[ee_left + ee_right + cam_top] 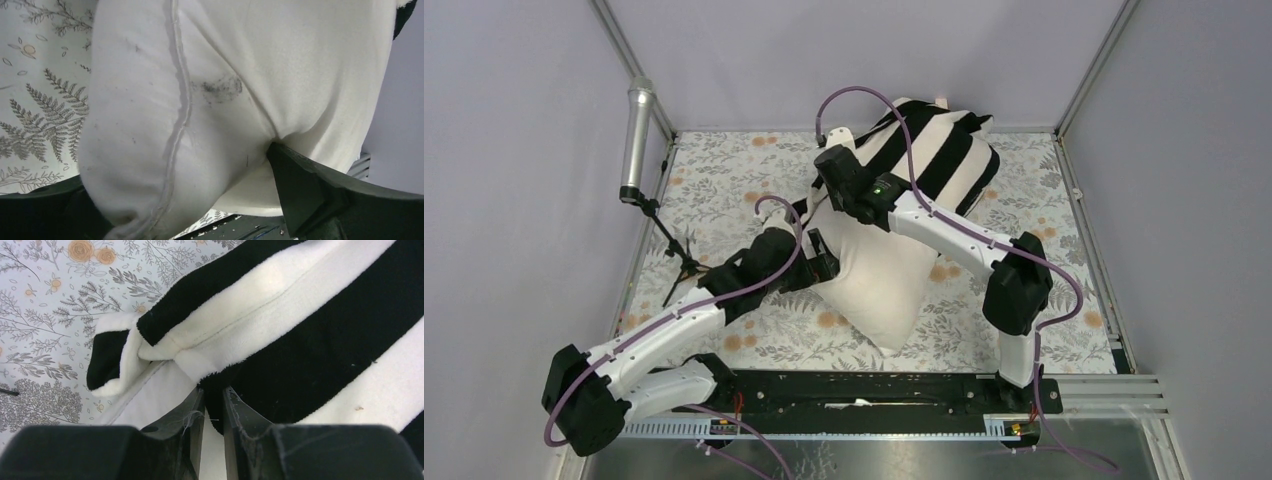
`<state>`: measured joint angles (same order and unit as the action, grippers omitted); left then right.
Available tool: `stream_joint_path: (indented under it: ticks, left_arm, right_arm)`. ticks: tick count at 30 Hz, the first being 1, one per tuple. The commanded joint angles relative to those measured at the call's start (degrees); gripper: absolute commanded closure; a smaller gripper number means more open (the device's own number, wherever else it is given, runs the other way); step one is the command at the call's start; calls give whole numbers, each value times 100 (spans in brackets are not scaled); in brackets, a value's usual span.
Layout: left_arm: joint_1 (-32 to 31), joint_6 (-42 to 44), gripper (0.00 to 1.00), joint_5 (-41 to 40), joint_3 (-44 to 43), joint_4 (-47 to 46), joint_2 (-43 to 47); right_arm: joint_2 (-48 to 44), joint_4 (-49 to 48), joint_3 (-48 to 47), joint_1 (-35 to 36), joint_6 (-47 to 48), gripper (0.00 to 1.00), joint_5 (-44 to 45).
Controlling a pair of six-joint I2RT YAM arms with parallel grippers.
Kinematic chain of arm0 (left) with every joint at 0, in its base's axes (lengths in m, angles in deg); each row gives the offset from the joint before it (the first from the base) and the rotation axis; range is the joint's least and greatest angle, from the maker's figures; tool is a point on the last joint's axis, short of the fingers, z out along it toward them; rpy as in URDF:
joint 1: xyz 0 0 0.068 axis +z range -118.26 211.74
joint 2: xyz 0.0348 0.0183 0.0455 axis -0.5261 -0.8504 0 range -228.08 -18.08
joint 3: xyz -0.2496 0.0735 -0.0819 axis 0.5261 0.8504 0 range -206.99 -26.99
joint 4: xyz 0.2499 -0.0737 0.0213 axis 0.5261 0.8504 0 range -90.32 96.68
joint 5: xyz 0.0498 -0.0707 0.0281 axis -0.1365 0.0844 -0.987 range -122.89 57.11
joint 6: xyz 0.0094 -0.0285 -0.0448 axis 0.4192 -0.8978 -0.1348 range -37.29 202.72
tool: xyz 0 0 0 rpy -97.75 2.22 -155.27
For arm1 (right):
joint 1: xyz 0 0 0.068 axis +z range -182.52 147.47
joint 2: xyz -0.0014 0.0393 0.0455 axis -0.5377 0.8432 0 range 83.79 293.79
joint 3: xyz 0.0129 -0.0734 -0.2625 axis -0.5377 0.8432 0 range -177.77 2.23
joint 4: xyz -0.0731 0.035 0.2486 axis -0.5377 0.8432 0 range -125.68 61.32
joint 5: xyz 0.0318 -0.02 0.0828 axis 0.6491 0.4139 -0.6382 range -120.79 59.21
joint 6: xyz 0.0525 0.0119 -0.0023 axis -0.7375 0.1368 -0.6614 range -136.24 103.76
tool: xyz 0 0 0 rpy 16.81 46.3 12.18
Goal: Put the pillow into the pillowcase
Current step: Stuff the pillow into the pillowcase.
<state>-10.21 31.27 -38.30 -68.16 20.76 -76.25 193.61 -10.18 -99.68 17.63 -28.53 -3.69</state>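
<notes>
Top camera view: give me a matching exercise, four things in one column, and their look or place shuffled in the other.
1 pillow
2 pillowcase
3 microphone
4 table cover

A floral print
B black and white stripes
C plain cream
D silver, at the left edge

Pairs: 1-C, 2-B, 3-D, 4-A

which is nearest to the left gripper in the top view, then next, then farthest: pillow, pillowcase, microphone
1. pillow: mid-table, its left edge right at the left gripper, touching it.
2. pillowcase: farther back and to the right, pulled over the pillow's far end.
3. microphone: farthest, up at the far-left corner of the table.
</notes>
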Motion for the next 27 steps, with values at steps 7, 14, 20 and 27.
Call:
stream_joint_path:
  ticks: [7, 14, 20, 27]
  left_arm:
    - [-93, -258, 1, -1302, -708, 1370, 1268]
    - [-63, 108, 1, -1508, -1707, 2579, 1210]
    - [-41, 76, 1, -204, -1032, 1910, 823]
    - [19, -785, 1, 1327, 898, -1747, 517]
  right_arm:
    - [-29, -350, -85, 73, -20, 77, 139]
    - [1591, 98, -2150, -571, -523, 83, -288]
    - [3044, 982, -4966, -709, -537, 83, -423]
    - [2134, 381, -3493, -648, -591, 83, -374]
